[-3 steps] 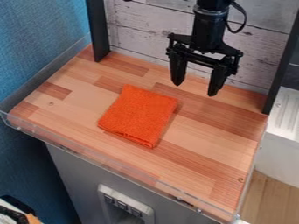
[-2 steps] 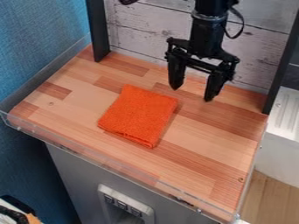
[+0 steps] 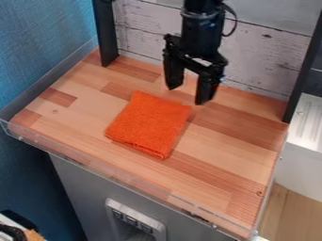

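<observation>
"Gripper (image 3: 187, 96)?"
"Open, nothing held, at one o'clock from the cloth (image 3: 149, 124)."
"Cloth where?"
"Orange, folded, flat near mid-counter (image 3: 223, 157). Black post (image 3: 105, 33) at eleven o'clock from it."

Wooden tabletop (image 3: 217, 164), light and reddish-brown strips, is supporting one orange cloth (image 3: 149, 123). Cloth is lying folded near mid-surface; its layered edge is facing 7 o'clock.

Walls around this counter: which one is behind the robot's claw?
The whitish plank wall stands behind the gripper; the blue wall is off at the view's left.
</observation>
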`<state>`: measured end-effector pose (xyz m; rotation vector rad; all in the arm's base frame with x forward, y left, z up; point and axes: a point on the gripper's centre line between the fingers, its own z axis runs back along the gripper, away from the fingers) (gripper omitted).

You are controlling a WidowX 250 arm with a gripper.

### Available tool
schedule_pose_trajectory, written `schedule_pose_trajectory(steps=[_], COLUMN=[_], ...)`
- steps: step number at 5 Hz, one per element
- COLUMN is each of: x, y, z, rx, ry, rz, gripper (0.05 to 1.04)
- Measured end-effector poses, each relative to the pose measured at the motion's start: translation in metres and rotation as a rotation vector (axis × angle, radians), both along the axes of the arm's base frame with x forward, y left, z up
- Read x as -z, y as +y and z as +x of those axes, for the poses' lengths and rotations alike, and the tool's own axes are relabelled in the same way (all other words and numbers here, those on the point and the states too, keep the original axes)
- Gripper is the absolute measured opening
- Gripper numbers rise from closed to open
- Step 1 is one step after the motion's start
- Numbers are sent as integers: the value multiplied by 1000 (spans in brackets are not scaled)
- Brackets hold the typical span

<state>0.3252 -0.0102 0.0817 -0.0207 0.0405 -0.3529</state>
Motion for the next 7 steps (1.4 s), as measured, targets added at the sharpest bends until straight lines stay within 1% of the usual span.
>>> schedule_pose_trajectory(steps=[1,2,3,4,5,6,7], x=[-1,-1,-1,-8,0,7,25], y=[16,30,44,49,54,54,59], z=[-1,-3,-7,-11,-20,-22,-22], rx=[120,235,324,394,441,482,497], ry=[-51,-87,-92,-107,-86,-91,-80], rz=[-10,-9,-10,-4,-11,-12,-18], gripper=[994,991,993,953,673,370,155])
